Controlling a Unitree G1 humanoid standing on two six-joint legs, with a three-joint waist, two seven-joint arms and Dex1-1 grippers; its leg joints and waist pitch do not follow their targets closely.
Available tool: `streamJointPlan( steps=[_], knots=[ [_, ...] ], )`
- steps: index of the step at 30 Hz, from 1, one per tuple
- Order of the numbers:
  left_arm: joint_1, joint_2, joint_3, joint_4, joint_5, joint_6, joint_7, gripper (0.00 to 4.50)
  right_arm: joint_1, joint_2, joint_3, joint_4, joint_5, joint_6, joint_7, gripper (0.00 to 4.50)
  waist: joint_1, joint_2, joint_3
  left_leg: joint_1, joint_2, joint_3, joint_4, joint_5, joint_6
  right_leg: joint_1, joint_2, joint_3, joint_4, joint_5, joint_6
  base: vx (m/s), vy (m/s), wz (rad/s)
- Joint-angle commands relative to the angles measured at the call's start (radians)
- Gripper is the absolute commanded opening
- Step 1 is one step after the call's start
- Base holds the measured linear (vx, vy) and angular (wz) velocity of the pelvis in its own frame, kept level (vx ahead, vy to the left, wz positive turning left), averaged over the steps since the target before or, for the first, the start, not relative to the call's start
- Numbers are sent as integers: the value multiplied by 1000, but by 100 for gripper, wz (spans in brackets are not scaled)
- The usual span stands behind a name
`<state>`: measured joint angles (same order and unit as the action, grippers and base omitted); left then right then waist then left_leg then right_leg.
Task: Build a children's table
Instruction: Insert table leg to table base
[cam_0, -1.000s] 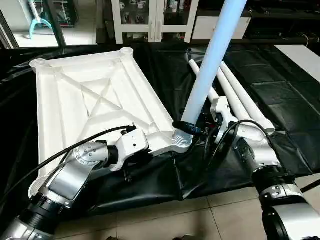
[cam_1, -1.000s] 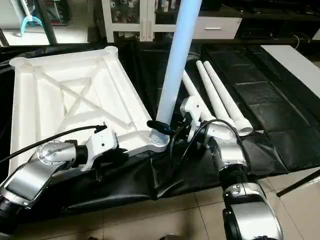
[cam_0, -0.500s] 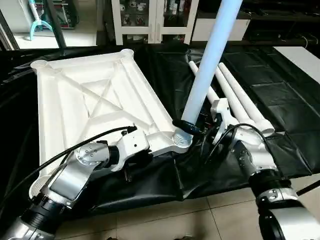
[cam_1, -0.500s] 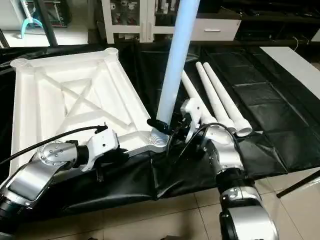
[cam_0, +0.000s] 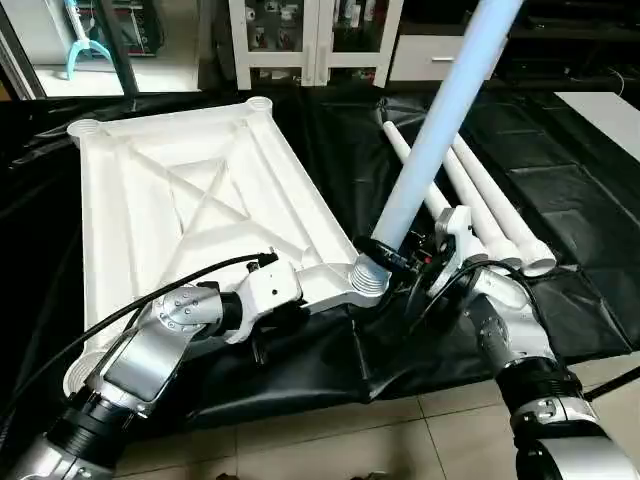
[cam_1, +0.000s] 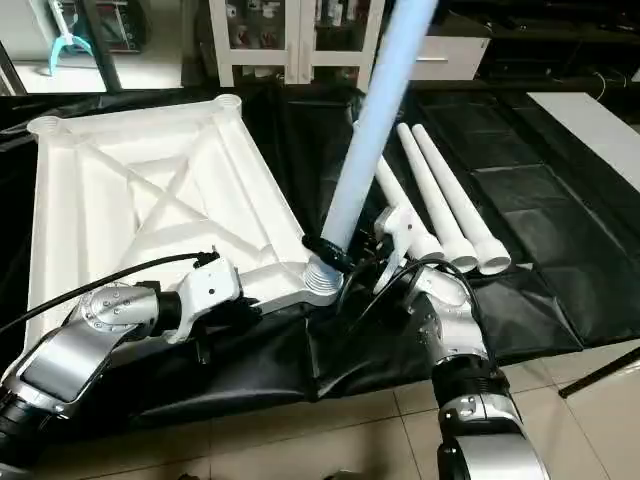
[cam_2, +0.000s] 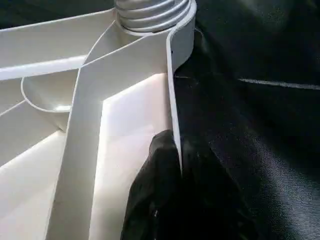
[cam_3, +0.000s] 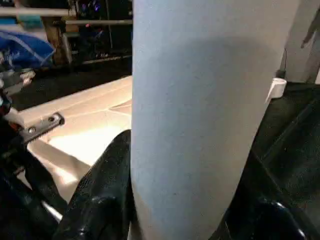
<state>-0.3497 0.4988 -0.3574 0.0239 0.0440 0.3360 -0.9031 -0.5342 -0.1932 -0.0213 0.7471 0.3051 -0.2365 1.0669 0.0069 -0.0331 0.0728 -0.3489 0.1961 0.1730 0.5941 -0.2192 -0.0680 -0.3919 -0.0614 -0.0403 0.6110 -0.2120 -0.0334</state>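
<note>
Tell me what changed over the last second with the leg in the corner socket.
The long white tapered leg held by the right tool has tipped further toward the robot's right, its threaded foot still at the near corner socket. The left tool stays clamped on the rim of the white plastic ribbed tabletop. The three spare white legs lie as before on the black sheet.

glossy white plastic tabletop (cam_0: 180, 190)
</note>
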Motion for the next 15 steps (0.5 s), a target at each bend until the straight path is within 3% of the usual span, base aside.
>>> streamJointPlan(
  steps=[1, 6, 11, 15],
  knots=[
    [-19, -11, -20, -8, 1, -39, -5, 0, 83, -28, 69, 85, -112, 16, -10, 186, -7, 20, -41, 5, 40, -3, -83, -151, 40, 34, -66, 43, -65, -77, -258, 0, 0, 0],
    [-21, -14, -19, -6, 1, -39, -6, 0, 90, -29, 81, 85, -123, 12, -14, 186, -10, 20, -33, 7, 42, -7, -92, -241, 18, 29, -67, 46, -80, -202, -229, 0, 0, 0],
    [-17, -17, -18, -8, 3, -37, -4, 0, 90, -17, 53, 92, -97, 29, -49, 186, -10, 20, -34, 5, 41, -7, -92, -223, 20, 28, -66, 47, -78, -173, -228, 0, 0, 0],
    [-15, -17, -18, -8, 3, -36, -4, 0, 87, 2, 15, 95, -46, 67, -77, 186, -11, 21, -32, 6, 42, -7, -95, -250, 18, 26, -68, 48, -83, -208, -223, 0, 0, 0]
  ],
)
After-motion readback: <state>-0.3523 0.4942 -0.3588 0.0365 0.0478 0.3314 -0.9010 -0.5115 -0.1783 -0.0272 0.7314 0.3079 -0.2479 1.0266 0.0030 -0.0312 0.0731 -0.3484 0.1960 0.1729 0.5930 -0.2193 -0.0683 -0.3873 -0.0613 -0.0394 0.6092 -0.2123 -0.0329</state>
